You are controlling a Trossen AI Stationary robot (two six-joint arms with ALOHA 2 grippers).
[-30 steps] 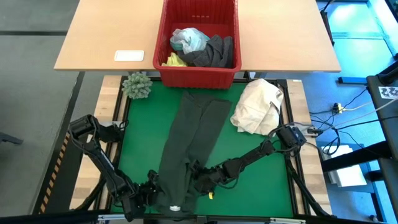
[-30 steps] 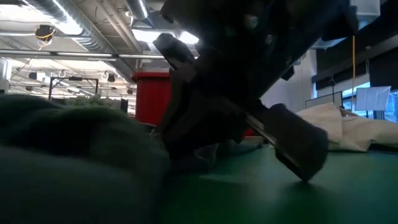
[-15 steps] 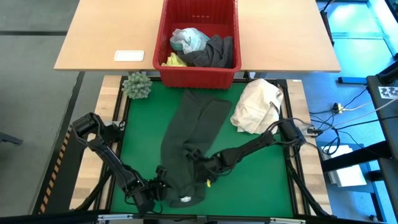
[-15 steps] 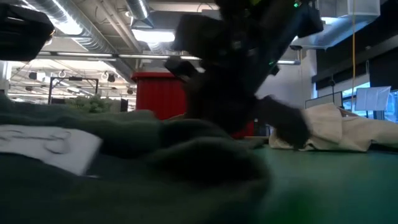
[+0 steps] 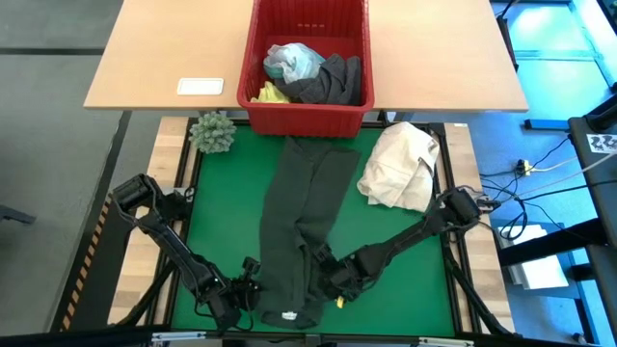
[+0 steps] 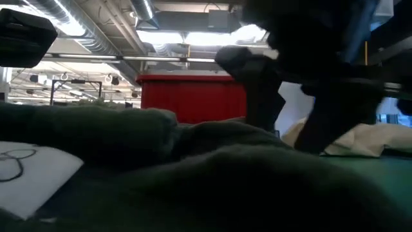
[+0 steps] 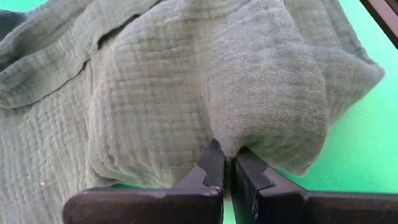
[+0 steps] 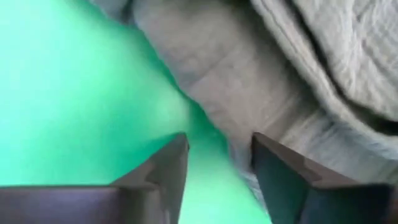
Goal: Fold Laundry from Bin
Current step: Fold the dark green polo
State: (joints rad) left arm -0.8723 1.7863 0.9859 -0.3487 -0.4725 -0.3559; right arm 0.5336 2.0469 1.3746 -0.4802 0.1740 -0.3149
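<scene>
garment on the mat: dark green-black garment (image 5: 299, 226) laid out long in the lower middle of the high view, looks like trousers to me, two legs side by side. It sits on the green mat (image 5: 400, 275), probably so there's flat room to fold it.

which way it points: long axis runs from the bottom edge of the frame up toward the bin, leaning a bit to the right. The far end nearly touches the bin's front wall; the near end with the white label (image 6: 32, 177) is at the bottom.

left gripper: left gripper (image 7: 225, 171) is at the bottom left of the high view, jaws pinched shut on a bunched fold of the dark green-black garment at its near end, I'd guess to lift or drag that end.

right gripper: right gripper (image 8: 219, 162) is just beside the garment's lower right edge, fingers apart with bare mat between them, nothing held.

rest of the laundry: grey, turquoise and yellow pieces are piled in the red bin (image 5: 307, 118) at top centre.

other stuff: cream-white cloth bundle (image 5: 397, 166) right of centre, small green spiky ball (image 5: 212, 132) at the mat's upper left corner.
</scene>
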